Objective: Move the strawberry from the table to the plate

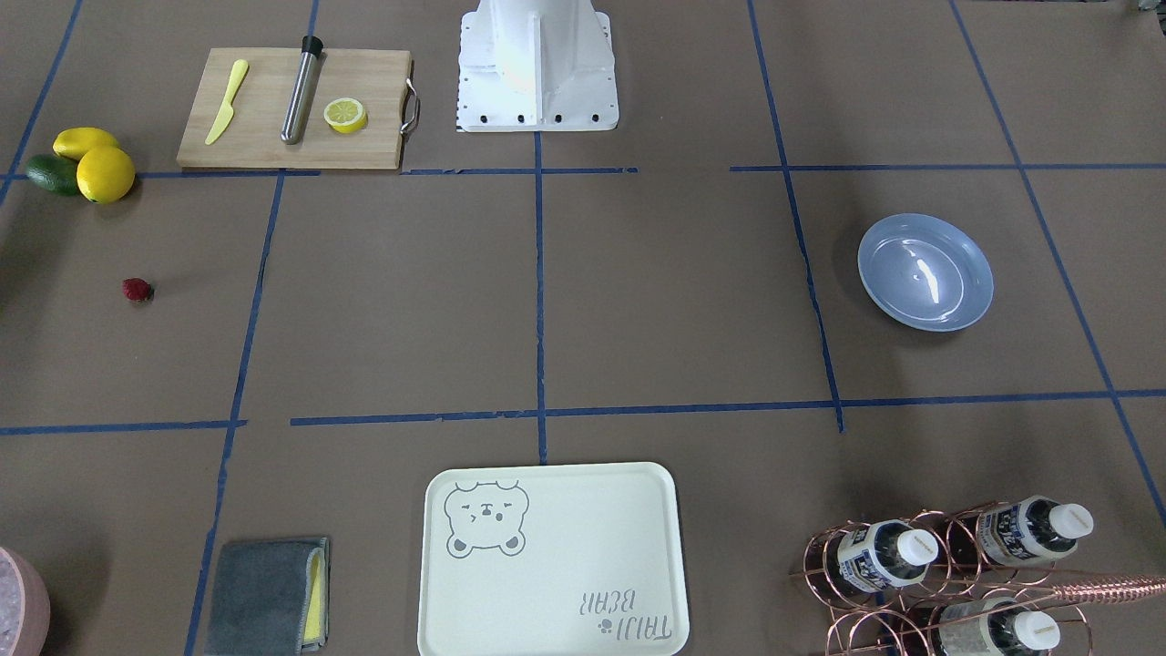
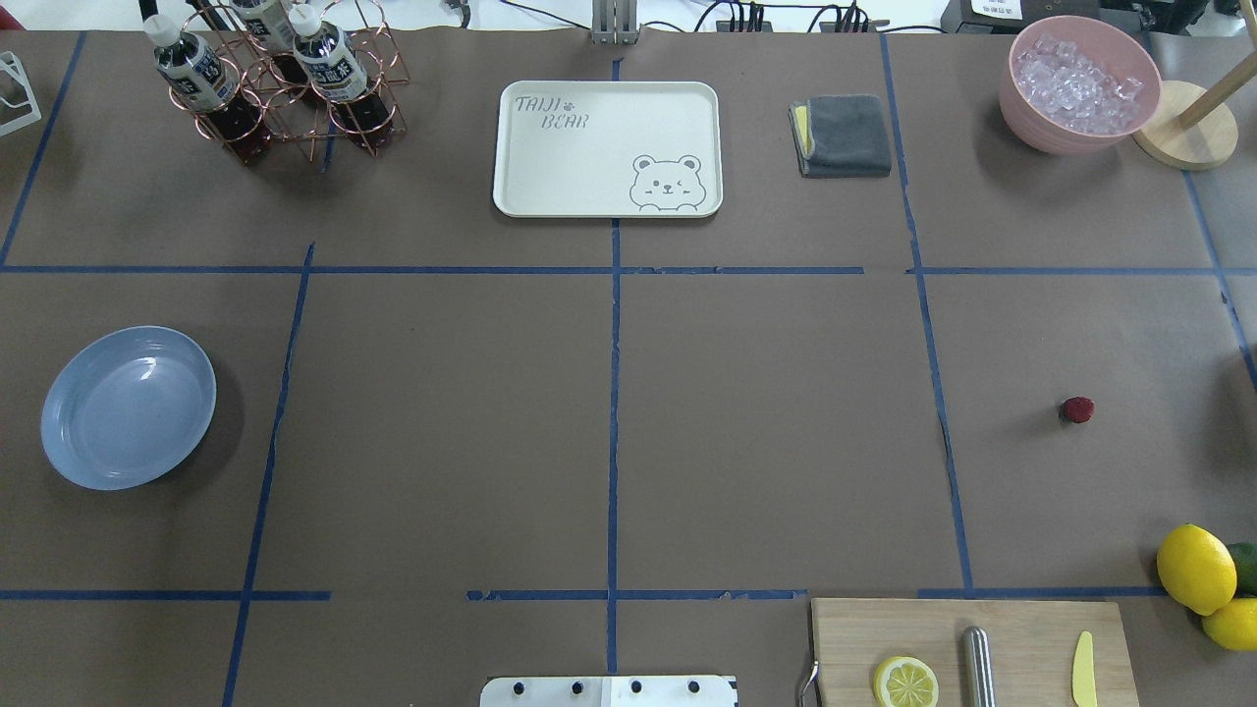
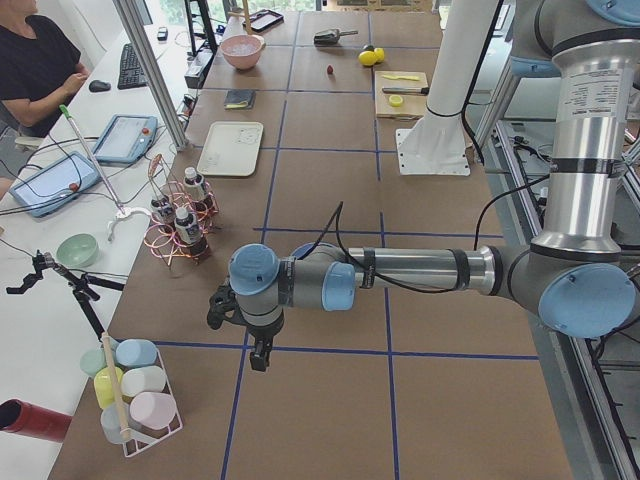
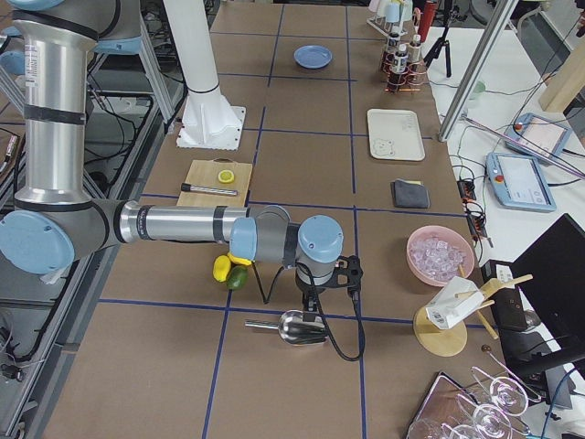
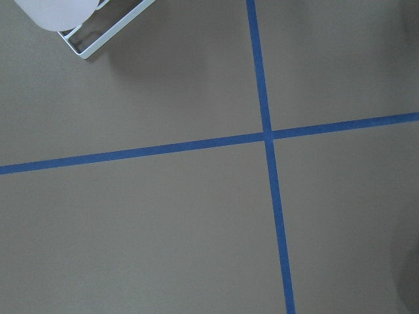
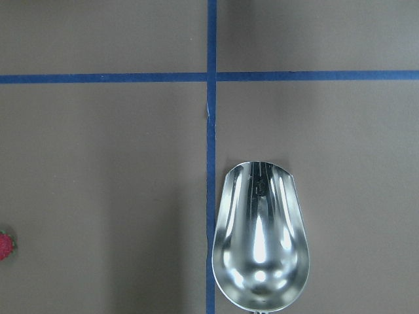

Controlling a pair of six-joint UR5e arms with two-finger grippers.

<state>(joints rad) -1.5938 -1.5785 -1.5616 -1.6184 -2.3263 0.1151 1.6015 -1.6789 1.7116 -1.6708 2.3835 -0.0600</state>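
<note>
Right of centre in the overhead view, the strawberry [image 2: 1077,409] lies alone on the brown surface [image 2: 766,442], above the lemons [image 2: 1195,568] in the lower right corner and touching nothing; the plate [image 2: 128,407] sits empty at the far left of that frame, well apart from it, so the task looks not yet begun and the step in hand is, by my reading, the reach for the berry. Neither arm shows except in the side views; the right claw [image 4: 309,297] hangs over a metal scoop [image 4: 292,327], and the left claw [image 3: 262,352] hangs over bare paper near a tape crossing; whether either is open or closed I cannot tell from there. The right wrist view catches the berry only at its lower left edge, so that claw wants bringing across until the berry sits centred beneath it; then a straight descent, fingers either side of the berry's narrow width, and a gentle close, since so small and rounded a thing may roll or squirt out. The berry looks to lie on its side; from overhead its long axis seems to run roughly left to right, with a darker end toward the frame's left, though it is too small to say which end is the tip.
</note>
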